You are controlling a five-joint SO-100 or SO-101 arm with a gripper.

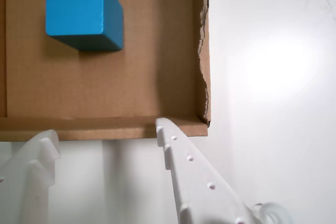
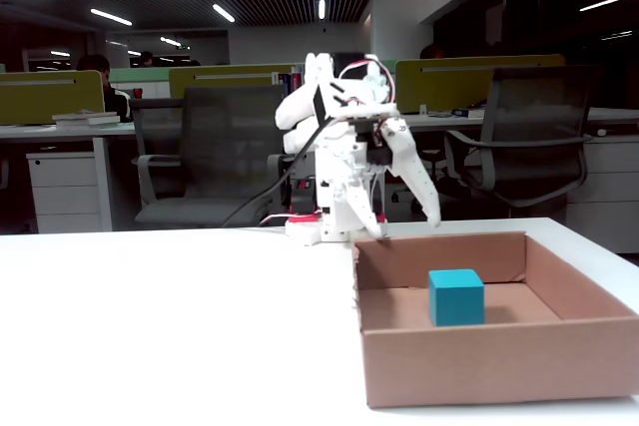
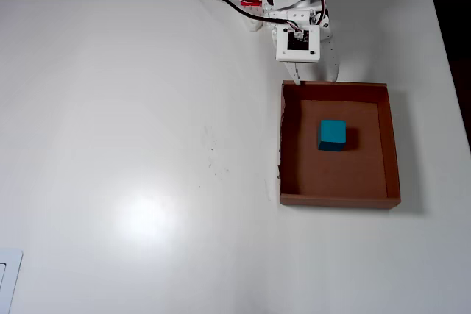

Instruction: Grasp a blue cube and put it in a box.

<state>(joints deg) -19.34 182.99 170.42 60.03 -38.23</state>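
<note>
The blue cube [image 1: 79, 9] [image 2: 456, 297] [image 3: 332, 134] rests on the floor of the brown cardboard box [image 1: 105, 87] [image 2: 499, 366] [image 3: 335, 200], a little toward the wall nearest the arm. My white gripper [image 1: 105, 129] [image 2: 404, 224] [image 3: 313, 75] hovers over that near wall, just outside the box. It is open and nothing sits between its fingers. The wrist view shows the cube well ahead of the fingertips [image 1: 163, 127], apart from them.
The box stands on a white table [image 3: 147, 145], right of centre in the overhead view. Its left wall has a torn edge [image 1: 202, 40]. The arm's base and cables [image 3: 235, 1] sit at the table's far edge. Office chairs [image 2: 519, 137] stand behind the table.
</note>
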